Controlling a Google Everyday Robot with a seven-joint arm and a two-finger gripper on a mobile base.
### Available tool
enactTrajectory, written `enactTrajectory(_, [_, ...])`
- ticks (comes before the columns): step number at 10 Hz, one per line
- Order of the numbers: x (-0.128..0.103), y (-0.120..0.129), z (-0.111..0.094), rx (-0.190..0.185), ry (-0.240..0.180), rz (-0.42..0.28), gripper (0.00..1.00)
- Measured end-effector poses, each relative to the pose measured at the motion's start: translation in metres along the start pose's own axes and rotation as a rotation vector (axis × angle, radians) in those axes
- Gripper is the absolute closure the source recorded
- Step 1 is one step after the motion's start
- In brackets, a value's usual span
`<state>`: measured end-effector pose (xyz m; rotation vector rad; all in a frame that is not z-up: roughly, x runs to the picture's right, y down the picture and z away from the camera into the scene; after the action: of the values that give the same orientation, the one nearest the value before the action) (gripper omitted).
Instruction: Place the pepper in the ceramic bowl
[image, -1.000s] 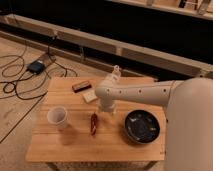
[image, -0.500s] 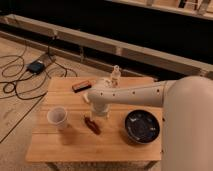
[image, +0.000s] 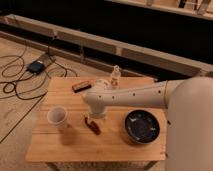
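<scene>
The pepper (image: 92, 125) is a small dark-red chili lying on the wooden table (image: 75, 147) near its middle. The ceramic bowl (image: 142, 126) is dark and glossy and sits to the pepper's right, near the table's right edge. My gripper (image: 96, 115) hangs at the end of the white arm (image: 135, 95), pointing down right over the upper end of the pepper, touching it or just above it. The arm's end hides the contact. The bowl holds no pepper.
A white paper cup (image: 57, 116) stands left of the pepper. A dark rectangular block (image: 81, 86) lies at the table's back left. Cables and a small box (image: 36, 66) lie on the floor to the left. A dark shelf wall runs behind the table.
My arm has moved a little left, to right above the pepper. The pepper has turned; the bowl and cup have not moved.
</scene>
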<state>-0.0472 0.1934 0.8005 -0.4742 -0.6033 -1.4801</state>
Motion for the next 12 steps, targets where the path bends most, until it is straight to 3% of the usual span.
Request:
enactTrajectory(4, [-0.021,-0.003,0.01,-0.004,-0.017,-0.121,0.39])
enactTrajectory(8, [-0.015,-0.019,0.02,0.002,-0.003,-0.291,0.39])
enactTrajectory(12, [-0.009,-0.03,0.03,0.004,-0.013,-0.388,0.43])
